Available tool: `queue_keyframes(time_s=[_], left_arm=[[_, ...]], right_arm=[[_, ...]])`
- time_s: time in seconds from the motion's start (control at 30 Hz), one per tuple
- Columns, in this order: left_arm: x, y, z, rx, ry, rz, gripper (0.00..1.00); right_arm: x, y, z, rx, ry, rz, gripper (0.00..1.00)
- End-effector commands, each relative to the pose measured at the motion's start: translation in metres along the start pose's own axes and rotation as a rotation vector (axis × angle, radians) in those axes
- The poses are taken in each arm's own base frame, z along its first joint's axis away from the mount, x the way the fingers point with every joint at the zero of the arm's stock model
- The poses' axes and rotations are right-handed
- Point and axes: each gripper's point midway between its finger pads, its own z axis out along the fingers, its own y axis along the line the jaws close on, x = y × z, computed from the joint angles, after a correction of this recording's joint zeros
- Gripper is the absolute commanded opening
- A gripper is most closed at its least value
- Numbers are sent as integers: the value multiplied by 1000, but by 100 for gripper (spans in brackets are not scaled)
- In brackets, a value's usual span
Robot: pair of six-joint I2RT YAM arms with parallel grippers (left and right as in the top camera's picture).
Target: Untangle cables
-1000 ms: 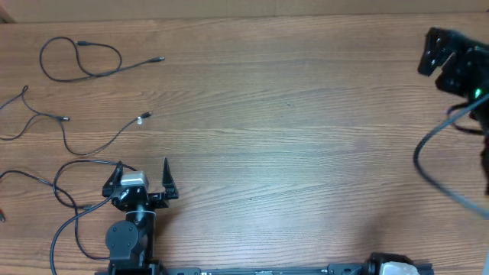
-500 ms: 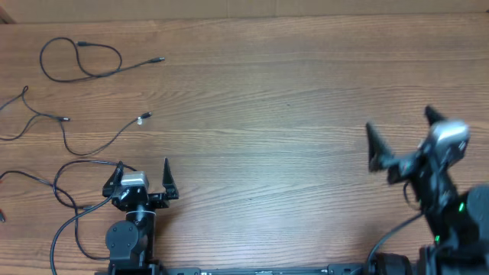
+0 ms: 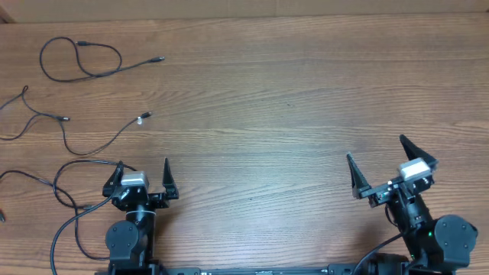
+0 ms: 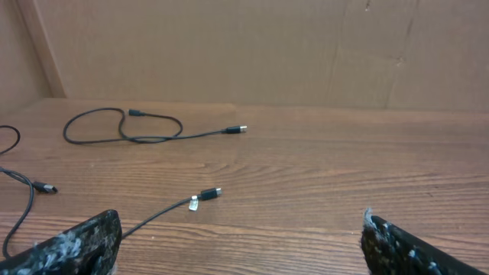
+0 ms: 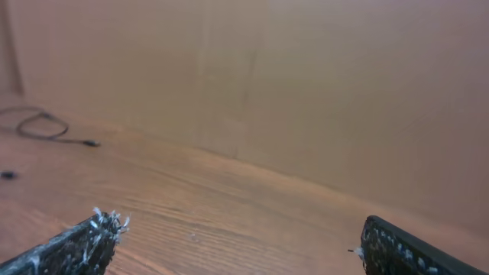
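Three thin black cables lie apart on the left of the wooden table. A looped cable (image 3: pixel 80 61) is at the far left; it also shows in the left wrist view (image 4: pixel 122 130). A wavy cable (image 3: pixel 99 141) ends in a metal plug (image 4: pixel 206 195). A third cable (image 3: pixel 65 179) curves just left of my left gripper (image 3: pixel 143 168), which is open and empty near the front edge (image 4: pixel 241 244). My right gripper (image 3: pixel 377 153) is open and empty at the front right, far from the cables (image 5: pixel 241 237). The looped cable shows faintly in the right wrist view (image 5: pixel 38 126).
A cardboard wall (image 4: pixel 229 46) stands along the table's back edge. A thicker black arm cable (image 3: pixel 57 237) runs at the front left beside the left arm's base.
The right arm has swung from the far right back corner down to the front right, its gripper now open over the table. The left arm and the cables have not moved.
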Motion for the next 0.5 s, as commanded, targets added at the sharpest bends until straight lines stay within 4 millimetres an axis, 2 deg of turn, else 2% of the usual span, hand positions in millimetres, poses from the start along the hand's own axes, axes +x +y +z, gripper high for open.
queue_keyframes(time_s=[0.0,0.47], left_arm=[[-1,1,0,-1,-7,1,100],[-1,1,0,-1,-7,1,100]], right_arm=[[16,-8,-1,70,8,120,100],[56,-10,-1,133,-12,219,100]])
